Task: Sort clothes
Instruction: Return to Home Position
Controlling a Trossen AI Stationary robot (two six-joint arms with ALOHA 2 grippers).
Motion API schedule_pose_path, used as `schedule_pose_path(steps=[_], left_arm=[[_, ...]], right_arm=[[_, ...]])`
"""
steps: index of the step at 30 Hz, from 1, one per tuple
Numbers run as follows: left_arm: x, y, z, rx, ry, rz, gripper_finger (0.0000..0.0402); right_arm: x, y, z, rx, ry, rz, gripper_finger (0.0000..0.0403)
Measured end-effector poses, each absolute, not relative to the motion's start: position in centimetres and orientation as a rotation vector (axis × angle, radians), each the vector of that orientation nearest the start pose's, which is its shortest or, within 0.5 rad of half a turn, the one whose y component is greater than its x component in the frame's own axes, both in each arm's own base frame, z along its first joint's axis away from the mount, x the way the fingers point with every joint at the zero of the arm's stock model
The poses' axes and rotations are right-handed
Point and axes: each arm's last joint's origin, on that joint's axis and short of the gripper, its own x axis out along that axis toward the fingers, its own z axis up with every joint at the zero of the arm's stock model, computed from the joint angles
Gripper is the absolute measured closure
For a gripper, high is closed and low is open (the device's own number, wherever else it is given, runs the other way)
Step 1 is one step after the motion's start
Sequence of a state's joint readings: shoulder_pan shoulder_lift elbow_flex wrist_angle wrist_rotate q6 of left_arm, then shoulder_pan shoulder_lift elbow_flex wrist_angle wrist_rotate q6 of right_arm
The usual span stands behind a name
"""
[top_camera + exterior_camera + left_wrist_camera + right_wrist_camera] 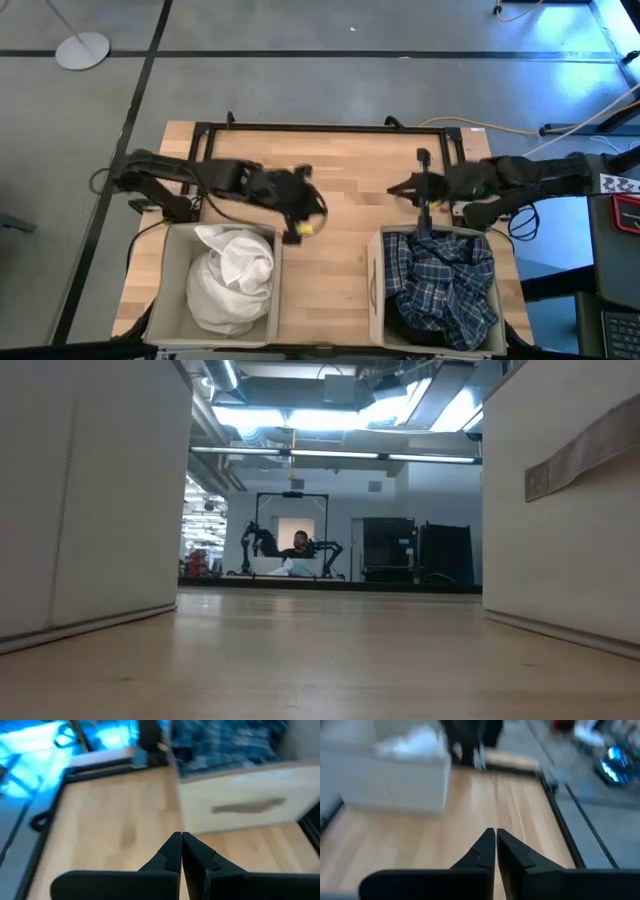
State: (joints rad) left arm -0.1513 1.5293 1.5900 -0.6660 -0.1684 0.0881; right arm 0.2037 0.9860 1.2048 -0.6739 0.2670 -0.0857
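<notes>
High view: left gripper [315, 203] closed (right gripper [393, 190] too)

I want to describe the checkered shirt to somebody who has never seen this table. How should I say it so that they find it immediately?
From above, find the wooden table; two beige fabric boxes stand along one edge. Go to the right box. The blue-and-white plaid shirt lies crumpled inside it, the only patterned garment; the left box holds a plain white garment.
</notes>
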Motion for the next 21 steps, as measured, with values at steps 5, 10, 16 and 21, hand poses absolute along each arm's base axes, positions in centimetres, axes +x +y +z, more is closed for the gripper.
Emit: schedule_pose_path(steps=[5, 10, 16, 21], left_arm=[[28.5, -0.3, 37.0, 0.111, 0.434, -0.015, 0.0401], [24.3, 2.7, 34.3, 0.073, 0.281, 0.047, 0.0401], [20.3, 4.0, 31.6, 0.086, 0.137, 0.071, 0.0401], [17.6, 4.3, 29.4, 0.09, 0.072, 0.127, 0.0401]], right_arm=[[18.2, 0.2, 38.2, -0.179, 0.24, 0.065, 0.0399], [18.5, -2.6, 36.0, -0.163, 0.259, 0.067, 0.0391], [18.7, -5.2, 33.7, -0.147, 0.192, 0.094, 0.0385], [18.5, -6.5, 32.2, -0.136, 0.157, 0.086, 0.0384]])
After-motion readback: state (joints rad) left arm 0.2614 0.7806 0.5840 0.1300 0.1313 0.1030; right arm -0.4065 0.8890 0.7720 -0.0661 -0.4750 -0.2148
